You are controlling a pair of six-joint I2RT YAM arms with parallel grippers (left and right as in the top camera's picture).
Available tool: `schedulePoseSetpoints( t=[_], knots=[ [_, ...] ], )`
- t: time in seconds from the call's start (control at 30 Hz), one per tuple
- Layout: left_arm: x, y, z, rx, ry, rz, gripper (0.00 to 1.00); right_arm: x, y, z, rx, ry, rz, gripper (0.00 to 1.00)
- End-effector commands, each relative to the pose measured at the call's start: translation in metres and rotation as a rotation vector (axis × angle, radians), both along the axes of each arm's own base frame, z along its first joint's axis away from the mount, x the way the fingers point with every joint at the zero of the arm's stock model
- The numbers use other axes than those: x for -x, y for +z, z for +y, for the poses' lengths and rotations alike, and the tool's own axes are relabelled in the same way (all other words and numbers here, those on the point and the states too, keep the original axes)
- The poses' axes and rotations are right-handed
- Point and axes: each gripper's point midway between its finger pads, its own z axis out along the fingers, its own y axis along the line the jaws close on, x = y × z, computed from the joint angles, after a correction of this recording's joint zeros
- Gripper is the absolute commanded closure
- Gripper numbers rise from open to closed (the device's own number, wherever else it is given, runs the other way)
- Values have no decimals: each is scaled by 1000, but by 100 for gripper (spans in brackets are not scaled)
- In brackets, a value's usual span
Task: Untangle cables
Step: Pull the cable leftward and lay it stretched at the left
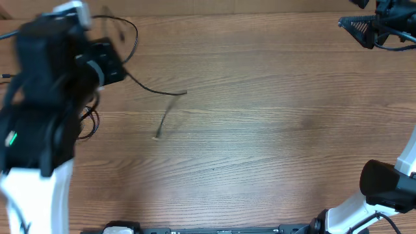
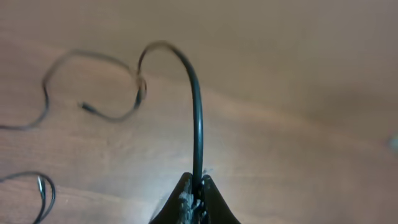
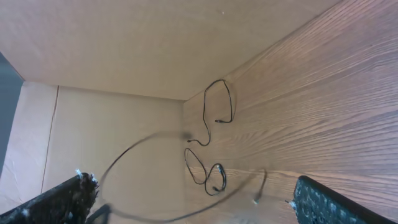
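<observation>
My left gripper [image 2: 196, 185] is shut on a black cable [image 2: 198, 118] that arches up from the fingertips. In the overhead view this held cable [image 1: 159, 91] trails right from the left arm, its free end blurred above the wood. Two more thin cables lie on the table: one wavy strand [image 2: 93, 111] with a plug end and one loop [image 2: 45, 193]. The right wrist view shows these as a far loop [image 3: 217, 102] and a near loop [image 3: 208, 175], with the held cable [image 3: 134, 149] blurred in the air. My right gripper [image 3: 193, 208] is open and empty at the far right corner [image 1: 357, 16].
The wooden table [image 1: 273, 143] meets a tan wall [image 3: 112, 56] along its far side. The left arm [image 1: 45, 97] covers the table's left part. The right arm's base [image 1: 383, 188] stands at the front right.
</observation>
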Motion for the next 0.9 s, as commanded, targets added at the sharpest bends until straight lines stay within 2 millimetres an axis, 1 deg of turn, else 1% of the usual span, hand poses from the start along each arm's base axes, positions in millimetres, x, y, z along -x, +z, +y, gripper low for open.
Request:
schedulePoseSetpoints(
  t=[0.0,0.07,0.2,0.3,0.33,0.4,0.5,0.57,0.6,0.73,0.83,0.87],
  knots=[
    [30,38,21,49,83,-127,96,1,4,-2,11,-4,-19,0],
    [40,45,34,49,126,-150,96,1,4,-2,11,-4,-19,0],
    [54,49,63,103,259,-165,96,1,4,-2,11,-4,-19,0],
    [63,44,93,142,391,-156,96,1,4,-2,11,-4,-19,0],
    [68,40,107,156,452,-141,96,1,4,-2,11,-4,-19,0],
    [73,29,126,189,543,-106,96,1,4,-2,11,-4,-18,0],
    [82,5,163,252,715,-30,96,1,4,-2,11,-4,-19,0],
    [93,-16,192,317,877,33,96,1,4,-2,11,-4,-19,0],
    [99,-26,203,358,954,60,96,1,4,-2,11,-4,-19,0],
    [123,-64,241,495,1239,155,96,1,4,-2,11,-4,-19,0],
    [137,-86,265,543,1364,217,96,1,4,-2,11,-4,-19,0],
    [142,-97,278,555,1412,250,96,1,4,-2,11,-4,-19,0]
  ],
)
